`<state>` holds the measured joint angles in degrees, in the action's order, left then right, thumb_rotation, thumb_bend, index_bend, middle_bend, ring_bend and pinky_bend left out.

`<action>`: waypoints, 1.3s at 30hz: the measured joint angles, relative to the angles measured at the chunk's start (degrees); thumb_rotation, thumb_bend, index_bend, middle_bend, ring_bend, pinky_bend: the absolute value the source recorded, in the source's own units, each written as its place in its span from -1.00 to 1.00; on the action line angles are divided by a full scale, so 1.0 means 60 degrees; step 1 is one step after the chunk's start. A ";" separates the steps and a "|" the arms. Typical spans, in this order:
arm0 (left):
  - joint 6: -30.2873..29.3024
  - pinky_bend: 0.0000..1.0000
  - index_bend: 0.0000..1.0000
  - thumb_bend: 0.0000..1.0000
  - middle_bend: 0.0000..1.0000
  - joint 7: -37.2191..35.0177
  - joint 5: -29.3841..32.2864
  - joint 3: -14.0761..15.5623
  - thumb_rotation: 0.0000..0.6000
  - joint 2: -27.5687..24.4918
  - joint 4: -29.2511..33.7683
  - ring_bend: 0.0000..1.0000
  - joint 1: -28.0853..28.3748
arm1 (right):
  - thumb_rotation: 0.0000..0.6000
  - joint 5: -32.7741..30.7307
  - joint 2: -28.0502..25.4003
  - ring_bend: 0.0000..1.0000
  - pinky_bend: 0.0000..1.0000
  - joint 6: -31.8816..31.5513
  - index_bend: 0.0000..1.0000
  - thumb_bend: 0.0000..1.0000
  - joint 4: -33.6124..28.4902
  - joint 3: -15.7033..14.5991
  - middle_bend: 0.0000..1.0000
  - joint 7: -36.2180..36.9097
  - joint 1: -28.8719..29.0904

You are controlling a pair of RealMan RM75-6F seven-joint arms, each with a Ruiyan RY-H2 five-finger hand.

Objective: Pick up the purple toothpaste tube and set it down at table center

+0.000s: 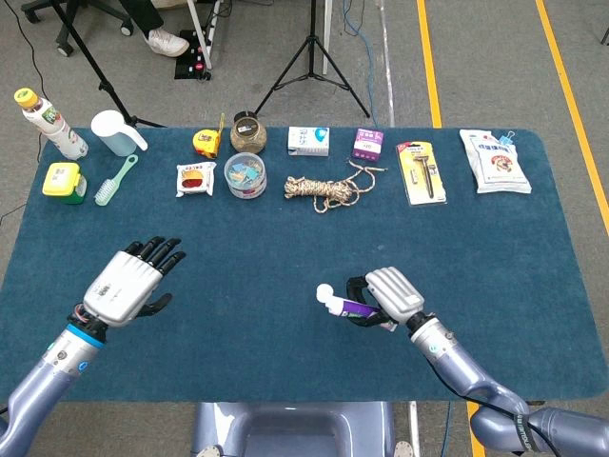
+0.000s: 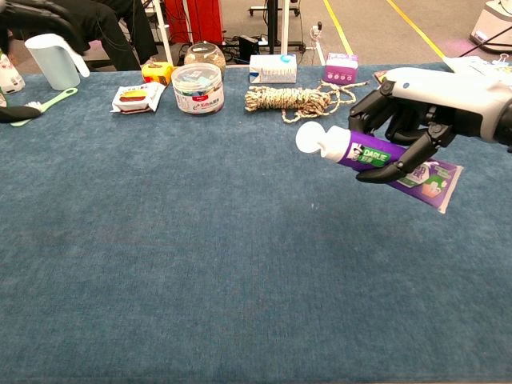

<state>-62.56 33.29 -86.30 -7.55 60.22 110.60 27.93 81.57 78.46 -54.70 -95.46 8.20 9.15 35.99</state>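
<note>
My right hand [image 1: 387, 294] [image 2: 416, 104] grips the purple toothpaste tube [image 1: 350, 307] [image 2: 376, 154] and holds it above the blue table, a little right of the middle. The tube lies roughly level, its white cap [image 2: 310, 139] pointing left and its flat crimped end toward the right. My left hand [image 1: 128, 282] hovers over the left part of the table with its fingers spread and nothing in it; the chest view catches only its dark fingertips [image 2: 38, 14] at the top left corner.
Along the far edge stand a white jug [image 1: 116, 132], a green brush [image 1: 115, 180], a snack packet [image 1: 195, 178], a clear jar [image 1: 245, 175], a coiled rope [image 1: 324, 190], small boxes [image 1: 367, 144], a razor pack [image 1: 421, 172] and a white pouch [image 1: 494, 161].
</note>
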 measured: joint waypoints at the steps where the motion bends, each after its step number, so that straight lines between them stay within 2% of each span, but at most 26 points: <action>1: 0.0098 -0.29 -0.72 -0.46 -0.78 0.0178 0.0022 -0.0020 0.45 0.0142 -0.0021 -0.77 0.0118 | 1.00 -0.0094 -0.0022 1.00 1.00 0.0035 0.50 -0.30 -0.0124 0.0025 0.87 -0.0141 0.0040; 10: 0.0504 -0.34 -0.93 -0.46 -0.93 0.1161 0.0173 -0.0209 0.30 0.1383 -0.0421 -0.92 0.0902 | 1.00 -0.0660 0.0022 1.00 1.00 0.0368 0.50 -0.30 -0.0645 0.0135 0.88 -0.0577 0.0289; 16: 0.0568 -0.34 -0.95 -0.46 -0.94 0.1337 0.0408 -0.0299 0.30 0.2208 -0.0875 -0.95 0.1245 | 1.00 -0.0769 0.0126 1.00 1.00 0.0465 0.51 -0.30 -0.0919 0.0160 0.88 -0.0596 0.0410; 23: 0.0606 -0.34 -0.98 -0.46 -0.96 0.1751 0.1196 -0.0655 0.29 0.3380 -0.1376 -0.99 0.1804 | 1.00 -0.0852 0.0166 1.00 1.00 0.0508 0.51 -0.30 -0.1176 0.0134 0.88 -0.0578 0.0474; 29: 0.0729 -0.34 -0.98 -0.46 -0.96 0.1651 0.1550 -0.0849 0.31 0.4032 -0.1747 -1.00 0.2305 | 1.00 -0.0917 0.0230 1.00 1.00 0.0513 0.51 -0.30 -0.1287 0.0171 0.88 -0.0545 0.0548; 39: 0.0849 -0.34 -0.98 -0.46 -0.96 0.1254 0.1780 -0.0965 0.32 0.4648 -0.2368 -1.00 0.2879 | 1.00 -0.0953 0.0213 1.00 1.00 0.0521 0.51 -0.30 -0.1419 0.0315 0.88 -0.0305 0.0666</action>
<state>-57.47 40.81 -75.62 -13.34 88.11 96.39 45.21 75.86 79.73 -51.57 -103.98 10.09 7.32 39.99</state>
